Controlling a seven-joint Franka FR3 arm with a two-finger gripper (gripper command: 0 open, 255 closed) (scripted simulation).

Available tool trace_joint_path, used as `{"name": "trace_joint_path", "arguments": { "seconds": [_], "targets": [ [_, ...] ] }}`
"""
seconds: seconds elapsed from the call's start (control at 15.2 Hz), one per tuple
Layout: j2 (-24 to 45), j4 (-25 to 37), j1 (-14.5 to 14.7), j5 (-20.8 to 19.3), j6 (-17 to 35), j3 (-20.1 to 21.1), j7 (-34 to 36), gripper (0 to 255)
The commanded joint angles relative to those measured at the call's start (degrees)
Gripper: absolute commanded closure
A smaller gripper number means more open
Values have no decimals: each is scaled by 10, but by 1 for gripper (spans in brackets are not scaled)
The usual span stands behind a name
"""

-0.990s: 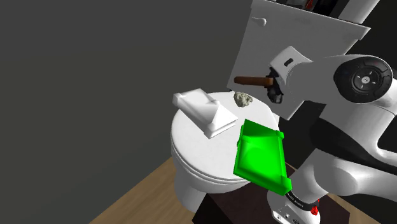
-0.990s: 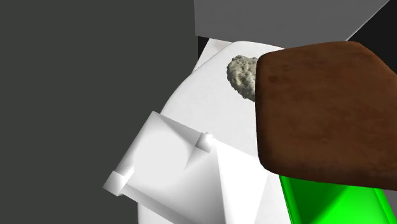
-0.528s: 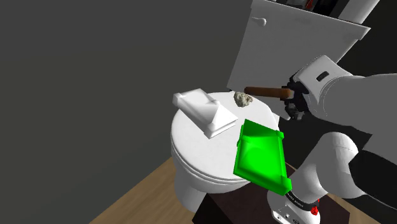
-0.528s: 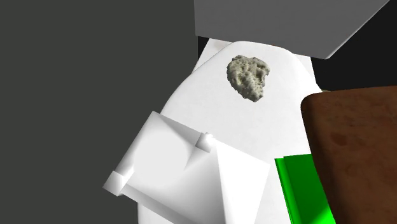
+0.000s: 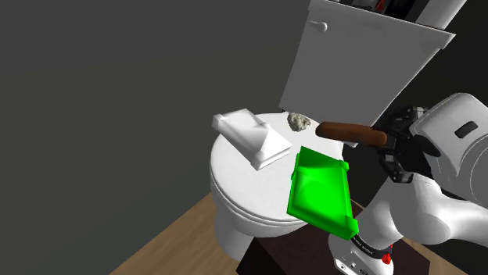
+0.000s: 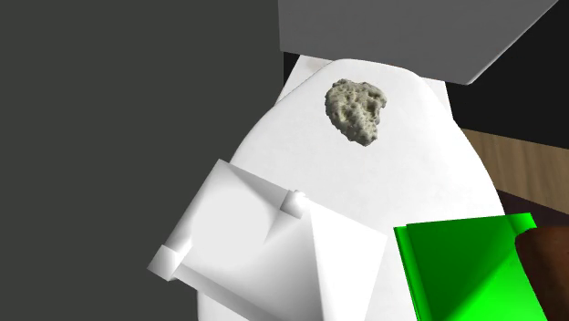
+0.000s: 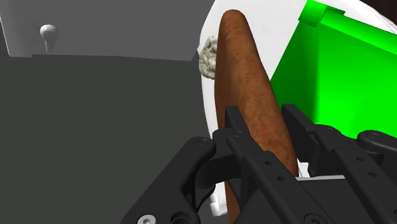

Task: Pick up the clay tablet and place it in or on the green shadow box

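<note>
Fingers (image 7: 236,137) of my black hand (image 7: 262,118) pinch a brown clay tablet (image 7: 245,76) by one end, holding it in the air. Its free end points toward a pitted grey rock (image 5: 298,121) near the tank edge of the toilet lid (image 5: 235,168). Just beside the tablet, a bright green shadow box (image 5: 321,191) lies at the lid's edge nearest my stand (image 5: 281,262). A white angular object (image 5: 254,138) rests at the lid's opposite edge.

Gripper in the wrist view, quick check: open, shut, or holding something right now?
Black two-finger gripper: closed, its jaws clasping the flat brown tablet from both sides.
</note>
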Motion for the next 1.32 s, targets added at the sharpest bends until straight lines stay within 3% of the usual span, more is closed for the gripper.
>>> {"name": "trace_joint_path", "arguments": {
  "seconds": [0.0, 1.25],
  "targets": [
    [-3, 7, 4, 11, -13, 12, 4, 255],
    [-17, -98, 54, 107, 29, 113, 86, 255]
  ]
}}
